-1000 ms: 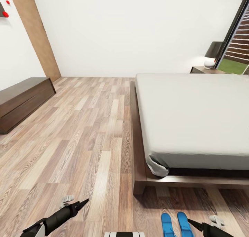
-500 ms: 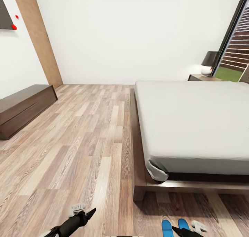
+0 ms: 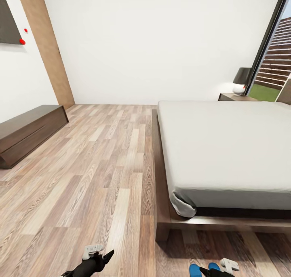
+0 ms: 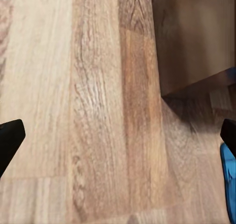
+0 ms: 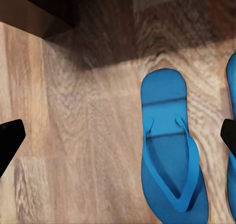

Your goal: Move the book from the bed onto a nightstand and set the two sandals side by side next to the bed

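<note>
Blue sandals [image 5: 169, 155] lie under the right end effector [image 5: 118, 138], seemingly spread wide, above the floor [image 5: 73, 135].

sandals [image 3: 205, 269] cut off at head view's lower edge, bed [image 3: 226, 147] cropped at right

Light wood-plank floor [image 4: 83, 111] runs lengthwise under the left gripper [image 4: 118, 135]; its two black fingertips [image 4: 10, 140] sit at opposite edges, spread wide with bare boards between; a dark brown corner, probably the bed [image 4: 196, 37] frame, casts shadow on the planks; a bright blue sliver of a sandal [image 4: 228, 180] lies just beside one fingertip.
</note>
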Robot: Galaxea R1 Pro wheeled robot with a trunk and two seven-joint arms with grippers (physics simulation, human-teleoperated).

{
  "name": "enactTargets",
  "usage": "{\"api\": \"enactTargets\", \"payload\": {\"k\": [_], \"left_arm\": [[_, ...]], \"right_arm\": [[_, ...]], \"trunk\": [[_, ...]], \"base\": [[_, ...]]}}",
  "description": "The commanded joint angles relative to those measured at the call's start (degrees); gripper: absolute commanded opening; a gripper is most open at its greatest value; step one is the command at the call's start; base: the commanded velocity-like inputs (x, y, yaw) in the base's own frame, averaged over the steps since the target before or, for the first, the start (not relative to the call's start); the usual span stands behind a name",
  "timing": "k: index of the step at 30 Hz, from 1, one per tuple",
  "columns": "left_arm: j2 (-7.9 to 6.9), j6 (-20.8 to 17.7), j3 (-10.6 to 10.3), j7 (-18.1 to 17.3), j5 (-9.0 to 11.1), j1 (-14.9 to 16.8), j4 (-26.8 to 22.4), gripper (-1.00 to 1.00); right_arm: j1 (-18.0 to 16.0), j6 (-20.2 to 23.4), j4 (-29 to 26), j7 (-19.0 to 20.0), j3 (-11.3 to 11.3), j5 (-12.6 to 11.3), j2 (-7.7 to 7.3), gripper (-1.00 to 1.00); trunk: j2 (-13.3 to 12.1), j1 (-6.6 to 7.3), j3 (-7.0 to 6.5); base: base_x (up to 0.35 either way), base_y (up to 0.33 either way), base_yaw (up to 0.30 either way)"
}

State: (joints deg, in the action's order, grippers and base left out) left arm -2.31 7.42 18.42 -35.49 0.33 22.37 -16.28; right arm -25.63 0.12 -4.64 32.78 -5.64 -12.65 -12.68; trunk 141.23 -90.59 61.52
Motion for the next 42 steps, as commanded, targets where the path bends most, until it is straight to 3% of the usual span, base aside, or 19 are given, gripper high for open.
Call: {"api": "enactTargets", "payload": {"k": [1,11,42], "left_arm": [[0.01,0.16,0.21,-0.26,0.00,0.04,0.10,1.00],[0.20,0.60,0.12,4.12,-0.23,0.04,0.27,1.00],[0.28,0.58,0.08,4.54,-0.24,0.04,0.29,1.00]], "right_arm": [[-0.03,0.00,0.07,0.26,-0.43,0.08,0.00,1.00],[-0.03,-0.04,0.07,0.18,-0.43,0.11,0.02,1.00],[-0.03,-0.04,0.16,0.18,-0.46,0.10,0.02,1.00]], "trunk": [[-0.40,0.24,-0.14],[-4.41,2.43,-1.93],[-16.84,9.24,-7.50]], "base": [[0.000,0.000,0.000],[0.000,0.000,0.000],[0.000,0.000,0.000]]}}
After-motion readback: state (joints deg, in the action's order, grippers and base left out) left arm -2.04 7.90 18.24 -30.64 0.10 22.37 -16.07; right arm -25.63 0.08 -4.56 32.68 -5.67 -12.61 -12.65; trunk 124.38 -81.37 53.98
